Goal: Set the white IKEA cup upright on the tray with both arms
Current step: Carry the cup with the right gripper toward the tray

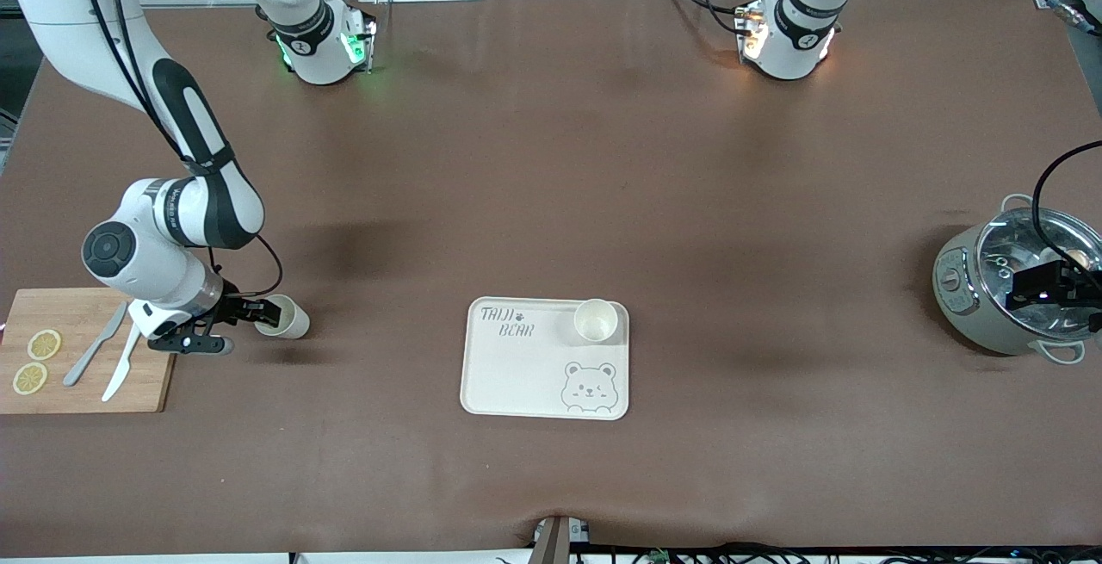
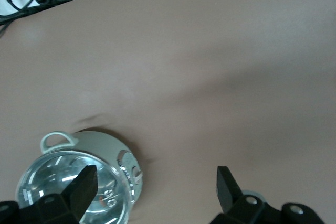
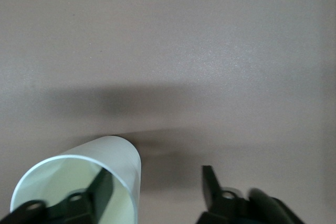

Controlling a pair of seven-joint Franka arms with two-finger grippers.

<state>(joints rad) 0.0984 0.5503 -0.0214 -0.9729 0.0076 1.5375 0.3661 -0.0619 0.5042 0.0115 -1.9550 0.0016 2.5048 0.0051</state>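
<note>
Flat cream rectangular tray with rounded corners, grey line-drawn bear face and "TAIJI BEAR" lettering, lying flat on the brown table. One white cylindrical cup stands upright, mouth up, on the tray corner beside the lettering. A second white cup stands upright on the table, well apart from the tray toward the right arm's end.

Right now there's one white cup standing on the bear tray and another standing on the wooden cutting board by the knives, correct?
Not quite. The second cup stands upright on the brown table, beside the cutting board, not on it, at the right gripper. The front view shows this. The other cup does stand upright on the tray.
</note>
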